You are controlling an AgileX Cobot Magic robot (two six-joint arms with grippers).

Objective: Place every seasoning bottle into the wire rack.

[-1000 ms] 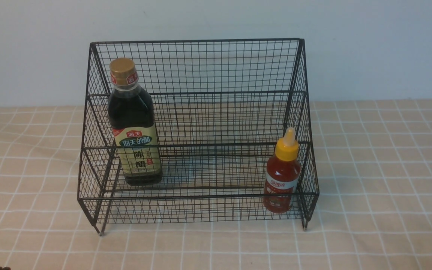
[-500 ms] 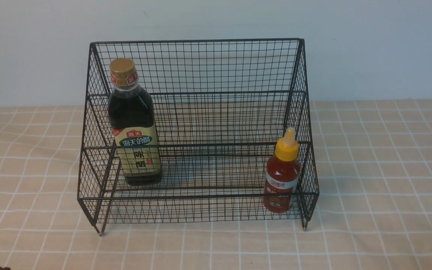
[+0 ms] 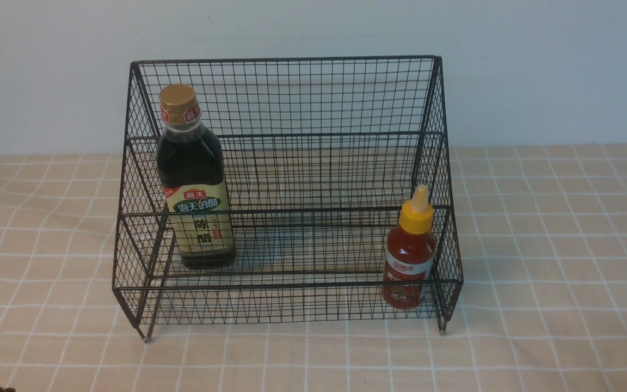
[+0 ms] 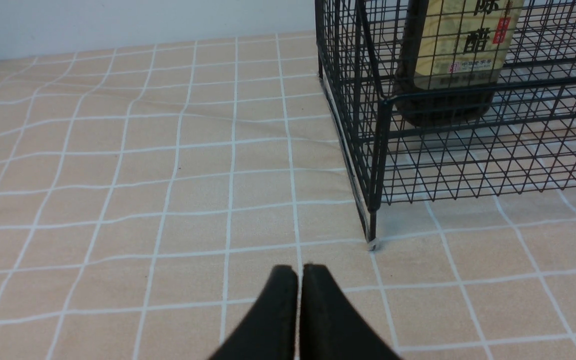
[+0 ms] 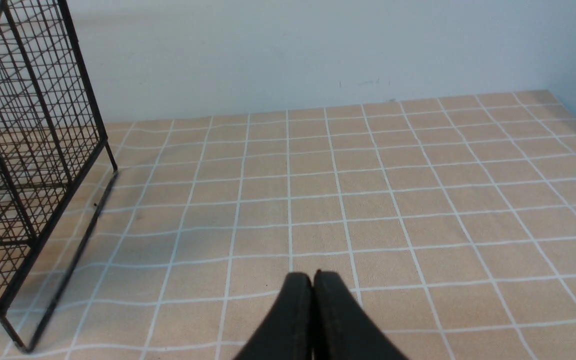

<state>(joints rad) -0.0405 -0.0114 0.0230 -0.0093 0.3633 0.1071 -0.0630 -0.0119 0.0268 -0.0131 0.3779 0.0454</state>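
Left jaws point(image 4: 299, 272): closed, nothing between the tips. Right jaws point(image 5: 315, 280): closed, likewise holding nothing. Both point over the checked cloth point(image 3: 542, 337) covering the worktop. Wire rack point(image 3: 292, 284): black mesh, standing on the cloth. Red sauce bottle point(image 3: 410, 247), yellow-capped: inside the rack at its right end, near the front, nozzle up, leaning slightly. Vinegar bottle point(image 3: 196, 179), dark with gold cap: inside at the left end, set farther back, cap up, slightly tilted. Pale wall point(image 3: 553, 71): beyond the rack.
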